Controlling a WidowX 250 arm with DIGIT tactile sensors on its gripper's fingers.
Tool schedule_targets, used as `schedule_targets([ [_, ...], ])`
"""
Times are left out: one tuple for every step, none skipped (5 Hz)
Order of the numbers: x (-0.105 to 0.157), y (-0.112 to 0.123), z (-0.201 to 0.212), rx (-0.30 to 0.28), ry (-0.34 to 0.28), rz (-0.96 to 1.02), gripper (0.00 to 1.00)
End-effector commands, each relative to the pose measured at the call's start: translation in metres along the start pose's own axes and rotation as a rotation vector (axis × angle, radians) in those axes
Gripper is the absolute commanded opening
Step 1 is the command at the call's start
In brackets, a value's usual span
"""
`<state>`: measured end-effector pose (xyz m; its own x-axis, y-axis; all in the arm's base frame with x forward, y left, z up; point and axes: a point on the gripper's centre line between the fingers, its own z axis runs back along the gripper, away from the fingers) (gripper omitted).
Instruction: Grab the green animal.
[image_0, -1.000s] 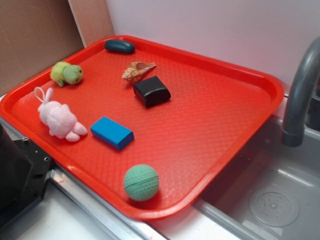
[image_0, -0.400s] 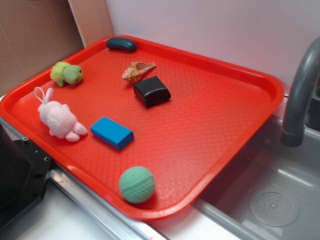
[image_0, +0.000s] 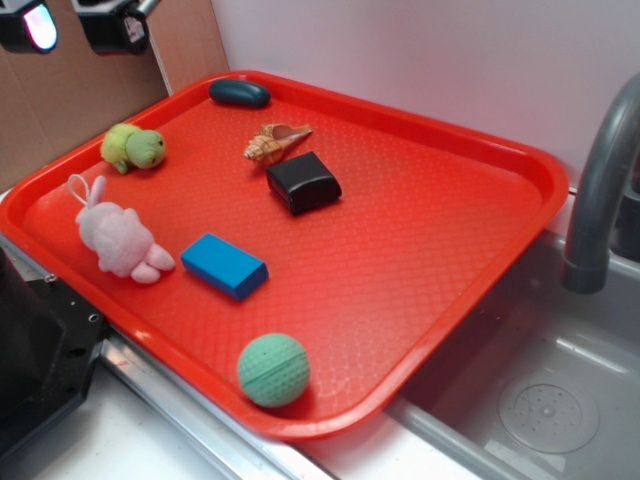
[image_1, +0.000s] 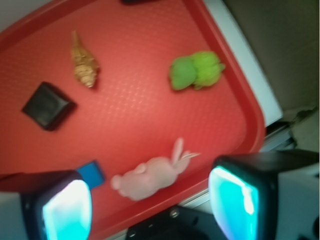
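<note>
The green animal (image_0: 133, 148) is a small lime plush with a darker green head, lying at the far left of the red tray (image_0: 420, 230). In the wrist view the green animal (image_1: 196, 69) lies at the upper right, well above the jaws. My gripper (image_0: 78, 25) hangs high at the top left corner, above and behind the green animal. In the wrist view the gripper (image_1: 150, 207) is open and empty, its cyan pads far apart, with the pink bunny (image_1: 150, 175) below between them.
On the tray lie a pink bunny (image_0: 118, 240), a blue block (image_0: 224, 265), a black block (image_0: 303, 182), a seashell (image_0: 275, 142), a dark oval (image_0: 239, 93) and a teal ball (image_0: 273, 369). A grey faucet (image_0: 598, 200) and sink stand at the right.
My gripper has come into the exterior view at the top left corner. The teal ball has rolled a little left along the tray's front edge. The dark oval shifted slightly.
</note>
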<state>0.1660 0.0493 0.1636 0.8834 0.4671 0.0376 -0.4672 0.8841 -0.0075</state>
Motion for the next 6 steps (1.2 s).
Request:
schedule_targets([
  [0.002,0.005,0.006,-0.003,-0.025,0.009,1.00],
  [0.014,0.016,-0.018,0.148,-0.036,0.249,1.00],
  [0.023,0.026,-0.040,0.104,-0.056,0.502,1.00],
  [0.035,0.043,-0.065,0.107,-0.154,0.756,1.00],
  [0.048,0.054,-0.085,0.152,-0.232,0.744,1.00],
  [0.072,0.064,-0.102,0.129,-0.225,0.739,1.00],
])
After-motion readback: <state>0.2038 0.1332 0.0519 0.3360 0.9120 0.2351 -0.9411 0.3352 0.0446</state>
